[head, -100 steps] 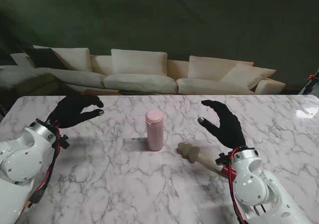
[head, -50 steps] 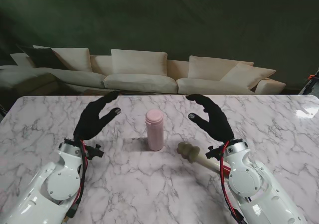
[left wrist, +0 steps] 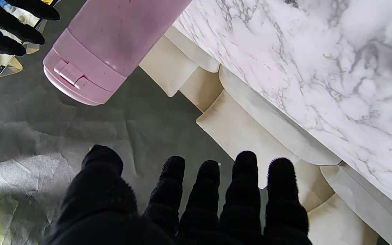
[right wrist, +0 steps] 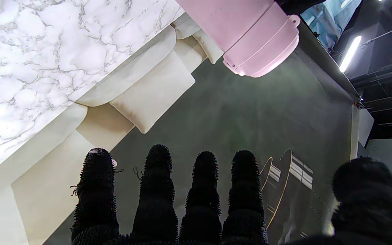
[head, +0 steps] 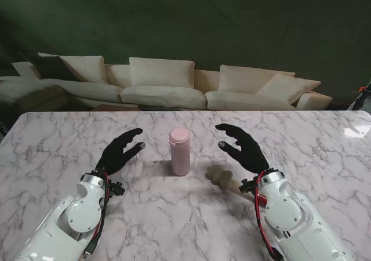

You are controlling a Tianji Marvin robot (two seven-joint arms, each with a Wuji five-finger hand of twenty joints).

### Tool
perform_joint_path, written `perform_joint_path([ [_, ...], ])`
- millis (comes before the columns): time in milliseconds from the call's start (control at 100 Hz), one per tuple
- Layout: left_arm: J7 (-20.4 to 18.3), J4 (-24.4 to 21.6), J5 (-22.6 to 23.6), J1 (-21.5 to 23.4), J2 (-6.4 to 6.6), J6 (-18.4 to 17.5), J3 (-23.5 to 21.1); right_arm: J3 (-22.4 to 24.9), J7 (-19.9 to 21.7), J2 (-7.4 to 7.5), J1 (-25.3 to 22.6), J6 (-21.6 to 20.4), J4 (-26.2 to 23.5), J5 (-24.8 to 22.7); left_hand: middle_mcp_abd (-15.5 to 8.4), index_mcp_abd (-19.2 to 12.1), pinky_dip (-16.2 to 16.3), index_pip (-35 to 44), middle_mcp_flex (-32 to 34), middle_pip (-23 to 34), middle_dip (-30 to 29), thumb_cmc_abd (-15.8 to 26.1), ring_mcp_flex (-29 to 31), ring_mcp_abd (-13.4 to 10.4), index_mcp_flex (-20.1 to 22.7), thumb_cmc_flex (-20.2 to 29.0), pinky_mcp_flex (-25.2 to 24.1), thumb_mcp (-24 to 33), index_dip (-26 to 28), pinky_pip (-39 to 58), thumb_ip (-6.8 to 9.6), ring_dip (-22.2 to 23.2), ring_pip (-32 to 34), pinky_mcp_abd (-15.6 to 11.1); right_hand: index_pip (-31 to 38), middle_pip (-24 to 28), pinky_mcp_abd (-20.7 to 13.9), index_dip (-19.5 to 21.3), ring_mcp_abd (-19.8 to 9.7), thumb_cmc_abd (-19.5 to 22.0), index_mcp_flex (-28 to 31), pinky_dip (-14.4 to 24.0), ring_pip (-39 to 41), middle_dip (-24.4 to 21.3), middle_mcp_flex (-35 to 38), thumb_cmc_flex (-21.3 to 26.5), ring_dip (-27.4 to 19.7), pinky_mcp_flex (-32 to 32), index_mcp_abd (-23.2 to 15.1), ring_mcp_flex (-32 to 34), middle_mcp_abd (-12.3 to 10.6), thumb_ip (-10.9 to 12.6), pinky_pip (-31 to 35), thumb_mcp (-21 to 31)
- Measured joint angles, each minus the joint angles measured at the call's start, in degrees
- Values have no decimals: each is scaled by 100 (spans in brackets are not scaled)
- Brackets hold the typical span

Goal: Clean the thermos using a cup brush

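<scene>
A pink thermos point(head: 179, 151) stands upright with its lid on in the middle of the marble table point(head: 174, 214). Both wrist views show the thermos point(left wrist: 114, 41) point(right wrist: 247, 34) from the side. The cup brush point(head: 223, 178), with a beige sponge head and pale handle, lies on the table just right of the thermos, its handle running under my right wrist. My left hand point(head: 120, 152) hovers open to the left of the thermos, fingers spread. My right hand point(head: 243, 147) hovers open to the right, above the brush. Neither hand touches anything.
A cream sofa point(head: 174, 87) with cushions runs behind the table's far edge, against a dark green backdrop. Marble surface extends left, right and nearer to me around the thermos and brush.
My left hand has swung in from the far left and come down close beside the thermos. My right hand has shifted left and nearer, lowering over the brush. Thermos and brush have not moved.
</scene>
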Motion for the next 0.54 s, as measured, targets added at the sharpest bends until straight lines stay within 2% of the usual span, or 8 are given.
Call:
perform_joint_path([
  [100,11,-33,14,47,11,-8,-29,31,35,0,-23,-61,-2,29,-1,1,5,0,56,8,58,55,3,3,2,0,-5,0,0,0,0,21,0,1,0,0,0,-1,0,0,0,0,0,0,0,0,0,2,0,1,3,0,0,0],
  [210,10,-34,58,53,23,-9,-30,37,123,-1,-31,-82,-15,333,-1,3,59,0,58,8,63,57,4,4,4,0,-6,0,0,0,0,22,0,3,60,0,-1,-3,-1,0,0,0,0,0,0,0,0,2,0,1,5,0,-37,0],
  [540,40,-128,115,129,26,-22,-106,38,19,-9,-33,-92,-6,149,-1,53,61,0,58,9,125,167,4,4,4,170,-53,0,-12,0,0,26,0,8,60,-2,-1,-64,-1,0,0,0,0,0,0,0,0,13,0,1,51,0,-40,0],
])
